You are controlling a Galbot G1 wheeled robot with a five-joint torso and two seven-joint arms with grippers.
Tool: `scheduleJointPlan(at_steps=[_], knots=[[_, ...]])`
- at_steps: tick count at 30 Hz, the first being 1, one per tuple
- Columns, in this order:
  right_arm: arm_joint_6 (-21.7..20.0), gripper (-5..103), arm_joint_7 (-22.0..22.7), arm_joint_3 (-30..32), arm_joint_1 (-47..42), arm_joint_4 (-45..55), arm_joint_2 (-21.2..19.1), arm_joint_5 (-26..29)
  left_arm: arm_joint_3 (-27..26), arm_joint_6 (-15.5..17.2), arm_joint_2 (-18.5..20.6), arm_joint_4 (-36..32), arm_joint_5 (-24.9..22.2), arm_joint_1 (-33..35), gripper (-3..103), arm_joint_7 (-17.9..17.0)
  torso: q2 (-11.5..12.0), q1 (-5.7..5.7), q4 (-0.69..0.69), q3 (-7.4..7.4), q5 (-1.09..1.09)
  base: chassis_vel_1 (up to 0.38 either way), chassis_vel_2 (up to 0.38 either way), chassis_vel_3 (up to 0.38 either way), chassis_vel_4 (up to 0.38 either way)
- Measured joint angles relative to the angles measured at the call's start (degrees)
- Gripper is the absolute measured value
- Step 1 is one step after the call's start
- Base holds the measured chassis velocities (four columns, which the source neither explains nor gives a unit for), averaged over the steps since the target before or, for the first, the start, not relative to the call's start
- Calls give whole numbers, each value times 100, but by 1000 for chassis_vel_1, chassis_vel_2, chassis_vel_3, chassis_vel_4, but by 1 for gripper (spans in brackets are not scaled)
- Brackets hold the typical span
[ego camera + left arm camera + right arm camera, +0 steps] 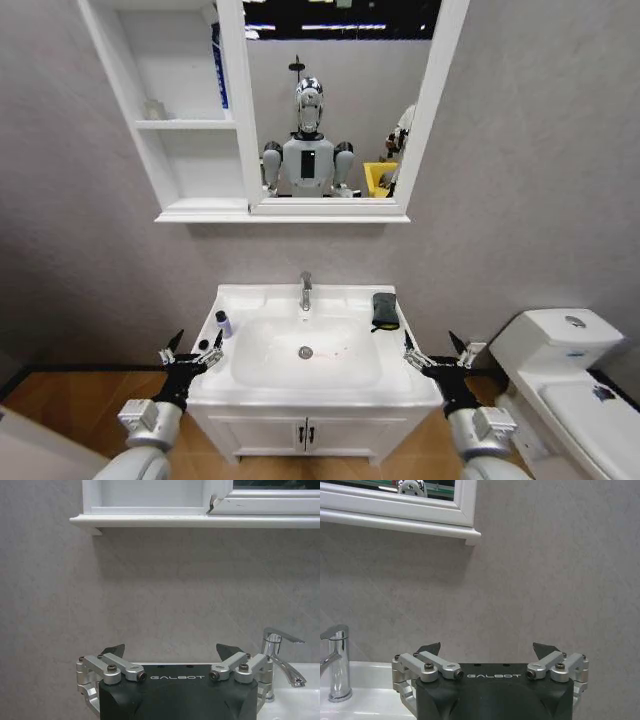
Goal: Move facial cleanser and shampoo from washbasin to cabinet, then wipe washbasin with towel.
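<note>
A bathroom: a white rectangular ceramic washbasin (315,352) with a chrome tap (306,291) on a two-door vanity (305,432), a white toilet (560,385) beside it, and a white-framed mirror (340,100) with open shelves (180,125) on grey walls.

A white toilet (560,375) stands on the right, its lid down, against the grey wall (520,150). Below, a white vanity (305,432) with two doors and dark handles sits on a wooden floor (60,400). A yellow bin (379,177) shows reflected in the mirror.
</note>
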State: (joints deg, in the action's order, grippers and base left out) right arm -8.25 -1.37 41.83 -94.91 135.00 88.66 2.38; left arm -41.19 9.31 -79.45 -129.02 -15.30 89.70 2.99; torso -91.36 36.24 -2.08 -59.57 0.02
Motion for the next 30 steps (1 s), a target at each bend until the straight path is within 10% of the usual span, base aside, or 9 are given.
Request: scheduleJointPlan(at_steps=[30], knots=[[5, 100, 13, -4, -27, -37, 41, -56, 108, -133, -113, 210, 154, 39, 100, 18, -4, -7, -1, 2, -2, 17, -13, -13, 13]])
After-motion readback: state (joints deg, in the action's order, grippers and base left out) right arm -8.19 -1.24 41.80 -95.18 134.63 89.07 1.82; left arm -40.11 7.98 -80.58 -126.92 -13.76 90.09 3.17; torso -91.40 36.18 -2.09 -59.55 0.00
